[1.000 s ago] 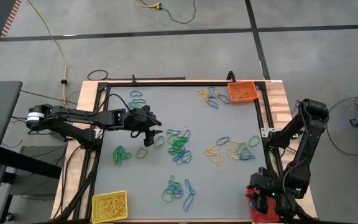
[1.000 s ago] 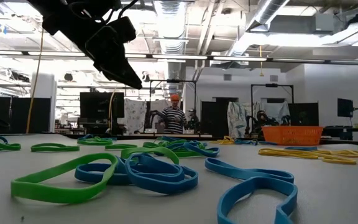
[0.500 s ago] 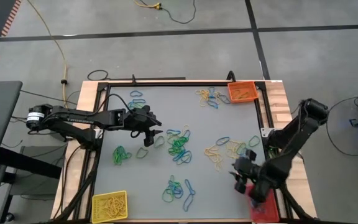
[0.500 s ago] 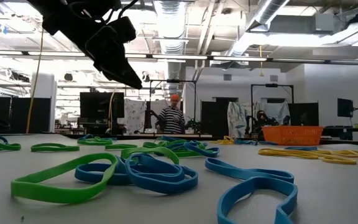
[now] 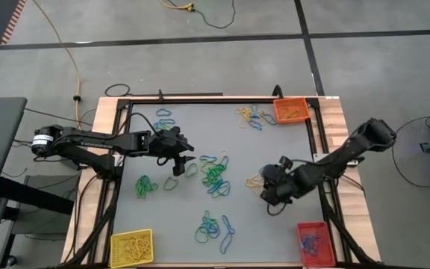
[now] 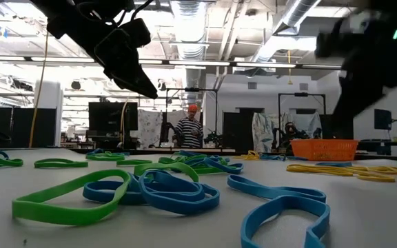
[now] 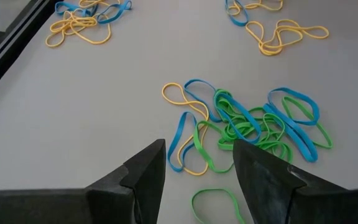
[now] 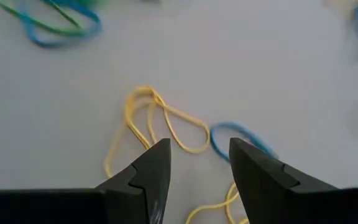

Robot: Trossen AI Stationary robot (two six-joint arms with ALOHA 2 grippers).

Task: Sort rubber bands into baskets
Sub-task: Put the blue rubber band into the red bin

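Note:
Yellow, green and blue rubber bands lie in loose clusters on the grey table (image 5: 275,146), such as the central cluster (image 5: 215,175) and the right cluster (image 5: 278,179). An orange basket (image 5: 290,110) sits at the far right corner, a yellow basket (image 5: 131,246) at the near left, a red basket (image 5: 312,243) at the near right. My left gripper (image 5: 176,166) hovers open left of the central cluster, above loose single green bands. My right gripper (image 5: 269,196) hangs open over yellow bands (image 8: 160,121) of the right cluster, touching nothing.
A dark frame (image 5: 200,99) borders the table, with wooden strips outside it. A yellow cable (image 5: 66,52) runs over the floor beyond the far left. In the low view, a person (image 6: 194,131) stands far off in the room.
My right gripper has swung from over the red basket at the near right corner toward the table's middle and a little down, turning as it went; it now hangs over the right cluster's yellow bands. Its fingers stay open.

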